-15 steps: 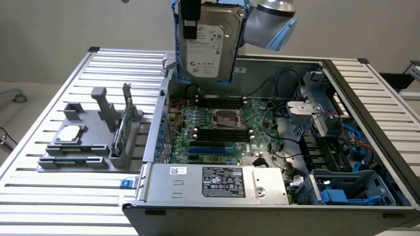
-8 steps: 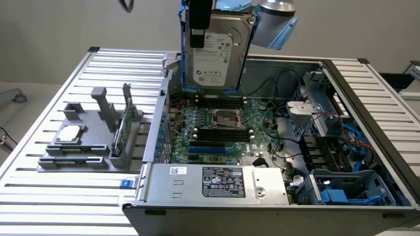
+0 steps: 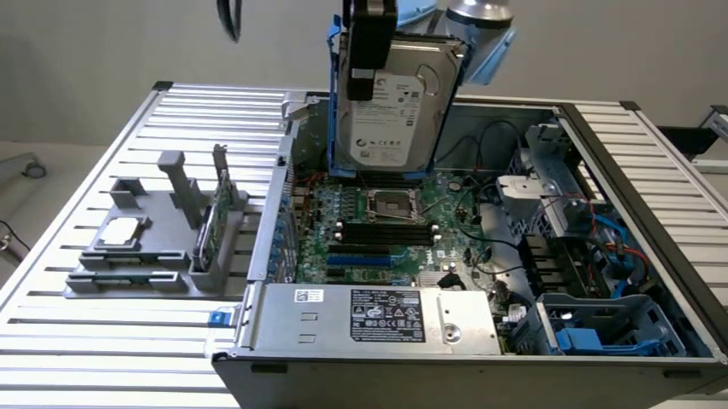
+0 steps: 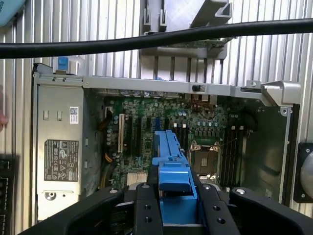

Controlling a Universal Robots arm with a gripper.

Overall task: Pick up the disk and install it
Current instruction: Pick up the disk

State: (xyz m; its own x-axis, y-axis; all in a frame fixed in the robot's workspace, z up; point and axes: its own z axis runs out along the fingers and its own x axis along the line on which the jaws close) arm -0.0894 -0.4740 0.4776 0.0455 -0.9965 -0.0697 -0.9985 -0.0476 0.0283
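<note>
Well off from the hand [image 3: 366,72], toward the exterior view's left, a grey fixture [image 3: 159,247] on the worktop [image 3: 68,341] carries the chip [image 3: 123,232] and green card [image 3: 210,230], neither of them ours. Directly under the hand hangs the disk [image 3: 398,111], upright over the motherboard [image 3: 387,230]. The hand is clamped on its flat faces with a blue rail [image 4: 171,161] between the fingers, a sound hold I'd say: stiff metal body, some heft, shock-sensitive, so no knocks. Lower down, toward the exterior view's right, sit the drive bays [image 3: 603,332].

The disk [image 3: 398,111] hangs clear above the motherboard [image 3: 387,223]; cables [image 3: 620,239] crowd drive bays [image 3: 615,322].
</note>
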